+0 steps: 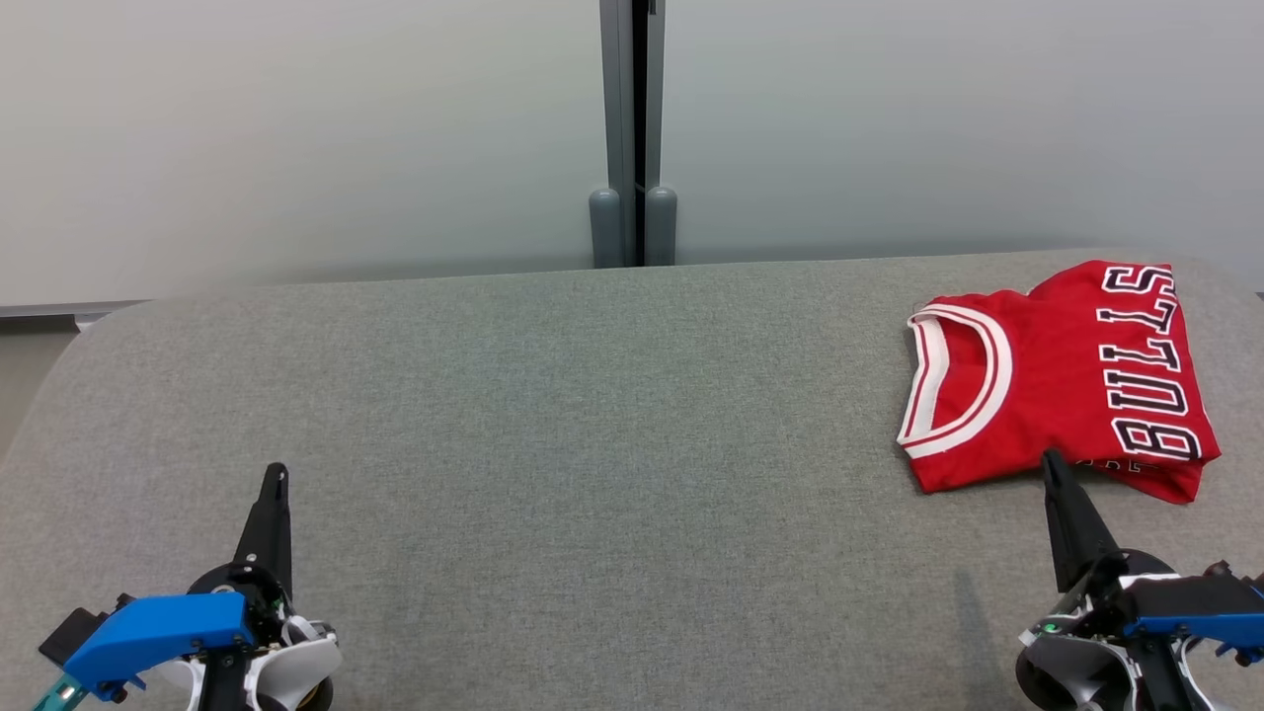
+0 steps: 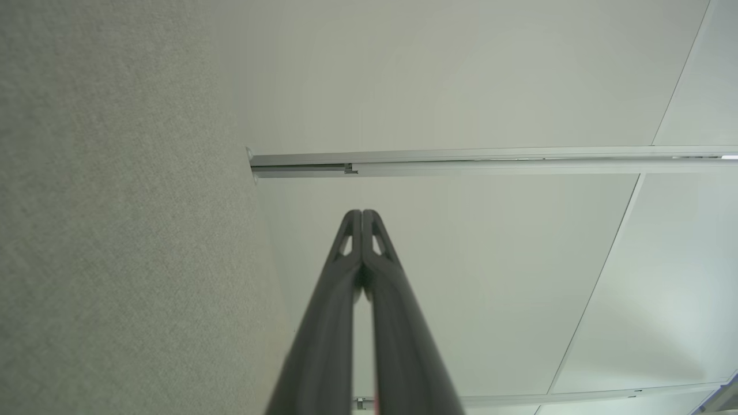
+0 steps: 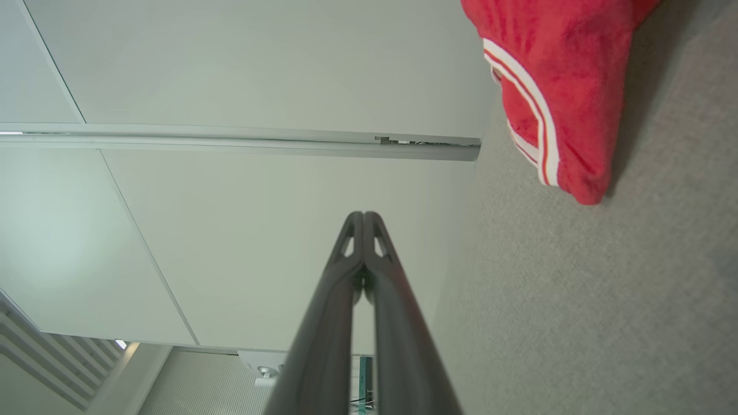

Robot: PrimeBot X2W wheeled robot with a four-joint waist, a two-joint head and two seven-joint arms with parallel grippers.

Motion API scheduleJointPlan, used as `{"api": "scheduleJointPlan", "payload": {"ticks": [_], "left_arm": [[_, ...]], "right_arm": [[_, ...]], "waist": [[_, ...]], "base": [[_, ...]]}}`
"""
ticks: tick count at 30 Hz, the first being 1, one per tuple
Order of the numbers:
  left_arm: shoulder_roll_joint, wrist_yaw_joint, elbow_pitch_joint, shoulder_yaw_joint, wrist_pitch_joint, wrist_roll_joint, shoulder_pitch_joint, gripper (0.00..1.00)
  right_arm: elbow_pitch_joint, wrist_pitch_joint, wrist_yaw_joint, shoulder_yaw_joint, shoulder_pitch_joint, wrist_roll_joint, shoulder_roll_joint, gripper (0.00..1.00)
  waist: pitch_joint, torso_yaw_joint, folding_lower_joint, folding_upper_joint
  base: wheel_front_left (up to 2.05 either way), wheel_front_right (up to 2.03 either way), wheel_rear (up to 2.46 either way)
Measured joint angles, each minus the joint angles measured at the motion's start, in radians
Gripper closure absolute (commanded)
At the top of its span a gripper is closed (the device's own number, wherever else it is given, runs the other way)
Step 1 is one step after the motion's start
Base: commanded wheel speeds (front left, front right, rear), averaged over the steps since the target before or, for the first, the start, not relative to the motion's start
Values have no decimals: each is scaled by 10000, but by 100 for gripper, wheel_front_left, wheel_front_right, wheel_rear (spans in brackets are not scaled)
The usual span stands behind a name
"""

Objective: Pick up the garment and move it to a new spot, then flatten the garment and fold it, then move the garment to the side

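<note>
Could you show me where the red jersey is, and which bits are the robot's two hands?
red jersey (image 1: 1065, 385), head view, on the red fabric beside the collar.
left hand (image 1: 276, 476), head view, at the tips of its closed fingers.
right hand (image 1: 1051, 462), head view, at the tips of its closed fingers.

grey table (image 1: 553, 415), folded red jersey (image 1: 1062, 380)

Slim dark fingers (image 1: 269, 523), blue wrist covers (image 1: 163, 632) (white housings (image 1: 296, 671) beneath)
</note>
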Motion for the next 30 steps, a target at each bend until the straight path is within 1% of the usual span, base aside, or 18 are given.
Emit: {"api": "scheduleJointPlan", "payload": {"ticks": [4,30], "left_arm": [[0,-6,-31,15,38,-207,-34,100],[0,-6,-33,17,38,-207,-34,100]], "right_arm": [[-33,52,0,-35,19,222,10,100],[-35,52,0,-36,26,222,15,100]], "waist": [[5,11,-1,0],[5,11,0,0]], "base": [[0,0,0],[0,0,0]]}}
